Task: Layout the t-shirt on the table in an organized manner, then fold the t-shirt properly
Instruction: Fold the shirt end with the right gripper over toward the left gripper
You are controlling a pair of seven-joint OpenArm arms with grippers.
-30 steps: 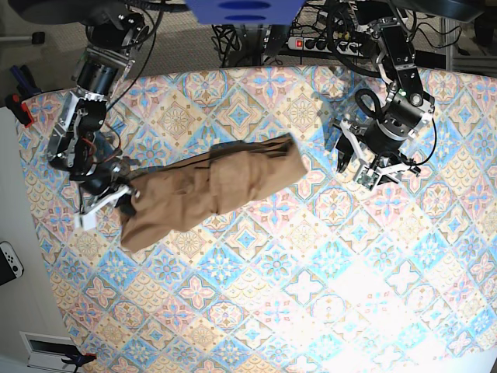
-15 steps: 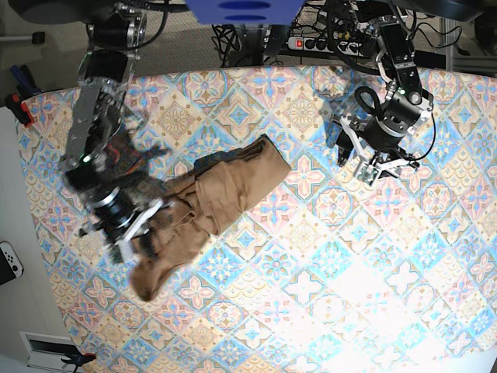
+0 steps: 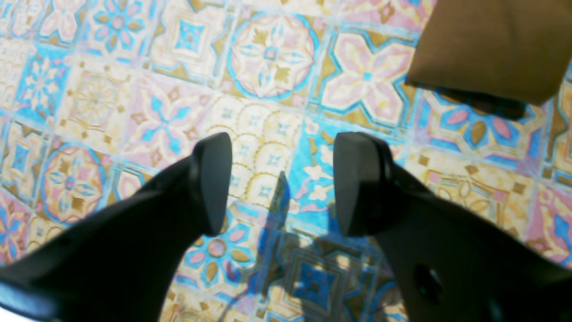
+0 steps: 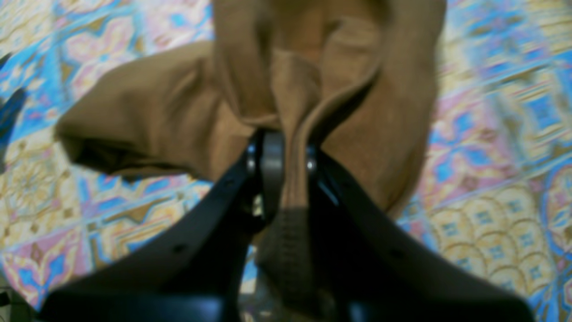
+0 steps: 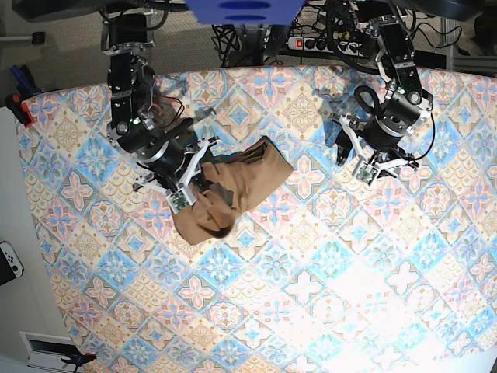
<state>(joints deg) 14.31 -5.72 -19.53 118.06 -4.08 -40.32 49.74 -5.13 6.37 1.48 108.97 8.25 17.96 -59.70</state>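
The t-shirt [image 5: 230, 190] lies bunched on the table [image 5: 311, 295], near its middle, long axis running diagonally from far-right to near-left. My right gripper [image 4: 286, 154] pinches its fabric; my left gripper [image 3: 279, 183] hovers spread, empty, well apart.

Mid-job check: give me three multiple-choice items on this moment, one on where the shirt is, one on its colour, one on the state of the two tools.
1. Where does the t-shirt lie on the table?
A. bunched by the right tool
B. spread flat at the centre
C. under the left tool

2. What colour is the shirt?
A. blue
B. tan-brown
C. white

3. How are the tools?
A. both open
B. right tool shut on cloth, left tool open and empty
C. both shut on cloth

Answers: 1 A, the base view shows it crumpled at that arm. 2 B, plain tan in every view. 3 B, the right wrist view shows fabric pinched; only table lies between the left jaws.
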